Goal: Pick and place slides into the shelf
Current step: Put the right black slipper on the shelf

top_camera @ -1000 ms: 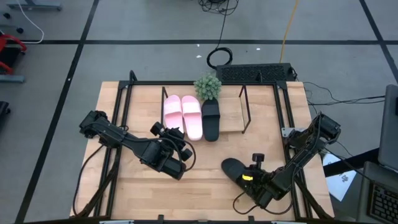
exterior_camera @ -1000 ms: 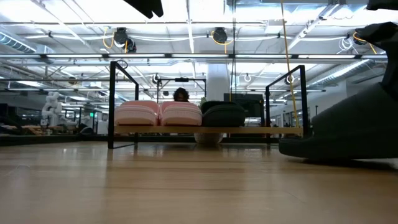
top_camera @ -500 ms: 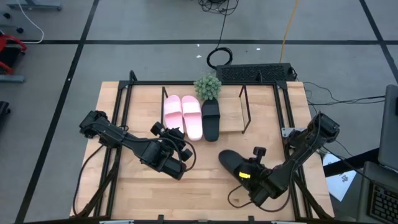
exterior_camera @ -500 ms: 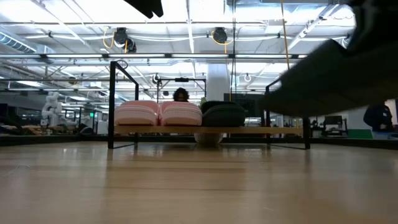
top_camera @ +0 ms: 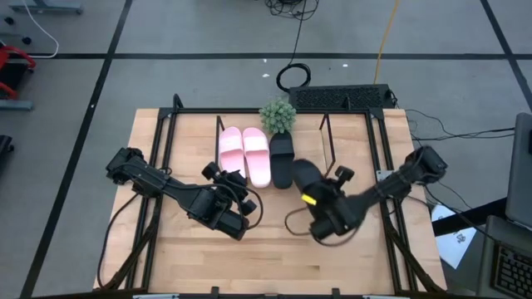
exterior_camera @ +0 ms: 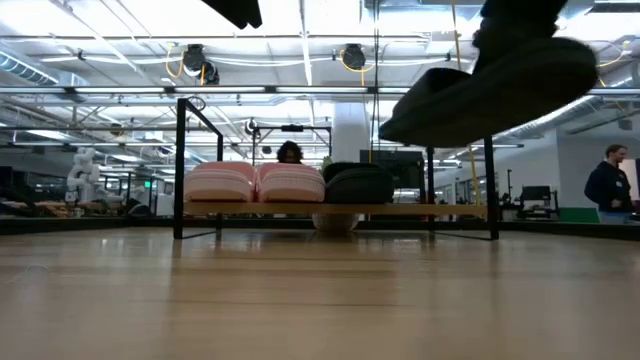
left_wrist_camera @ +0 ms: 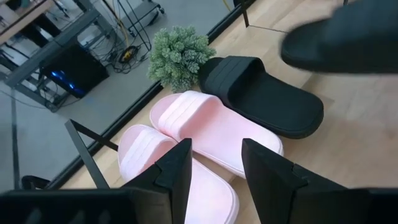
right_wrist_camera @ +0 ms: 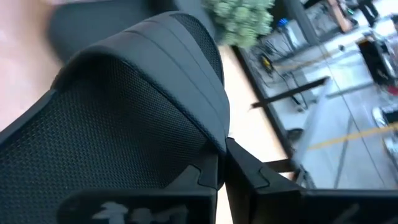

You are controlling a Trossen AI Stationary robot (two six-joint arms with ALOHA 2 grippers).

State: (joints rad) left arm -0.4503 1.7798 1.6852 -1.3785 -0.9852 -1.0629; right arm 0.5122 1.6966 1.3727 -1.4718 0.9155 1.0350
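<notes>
Two pale pink slides [top_camera: 243, 154] and one black slide [top_camera: 283, 160] lie side by side on the shelf's wooden board [top_camera: 309, 149]. My right gripper [top_camera: 316, 195] is shut on the second black slide [top_camera: 303, 177] and holds it in the air just in front of the shelf's free right part. In the low view this slide [exterior_camera: 490, 90] hangs high and tilted. My left gripper [top_camera: 222, 176] is open and idle over the table in front of the pink slides [left_wrist_camera: 205, 124], touching nothing. My right gripper pinches the black slide by the edge of its wide strap [right_wrist_camera: 208, 146] between its two fingers [right_wrist_camera: 249, 177]. The slide is lifted clear of the table and tilted, one end lower and pointing toward the shelf [exterior_camera: 410, 125].
A small green plant [top_camera: 278, 115] stands behind the shelf by the black slide. Dark metal shelf frames [top_camera: 328, 145] rise on either side of the board. A keyboard [top_camera: 341, 97] lies beyond the table's right edge. A person [exterior_camera: 607, 185] stands far off in the room.
My right gripper has risen from the near right part of the table and travelled toward the far edge and left, to the shelf. The black slide it holds has come up off the table and hangs clear in the air.
</notes>
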